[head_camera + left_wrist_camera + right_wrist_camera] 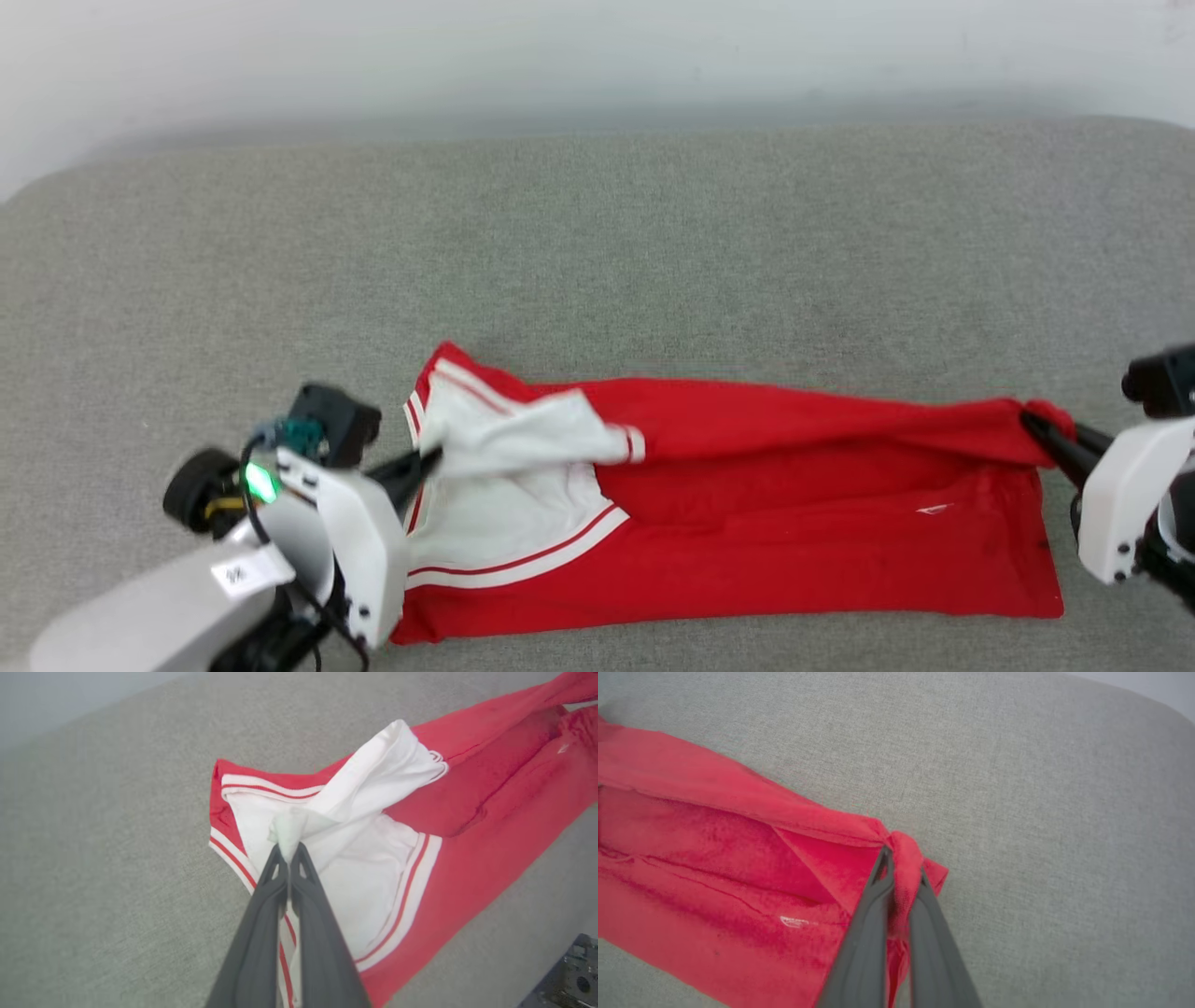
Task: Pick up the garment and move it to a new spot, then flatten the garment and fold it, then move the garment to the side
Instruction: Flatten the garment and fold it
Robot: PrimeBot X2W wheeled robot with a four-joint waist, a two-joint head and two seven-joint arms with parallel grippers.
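Note:
The garment [794,523] is a red shirt with white sleeves and red-white striped trim, lying lengthwise on the grey cushion, partly folded over itself. My left gripper [431,457] is shut on a pinch of white sleeve cloth at the garment's left end; in the left wrist view the left gripper [289,847] holds that white bunch between its dark fingers [261,914]. My right gripper [1032,425] is shut on the red hem corner at the right end; the right wrist view shows the right gripper [901,865] with red cloth [738,858] bunched between its tips. No print shows.
The grey fabric cushion [597,261] spreads wide behind and to both sides of the garment. A pale wall [597,56] stands behind it. A small white tag [796,921] shows on the red cloth. A dark metal part [572,975] sits at the left wrist view's lower right.

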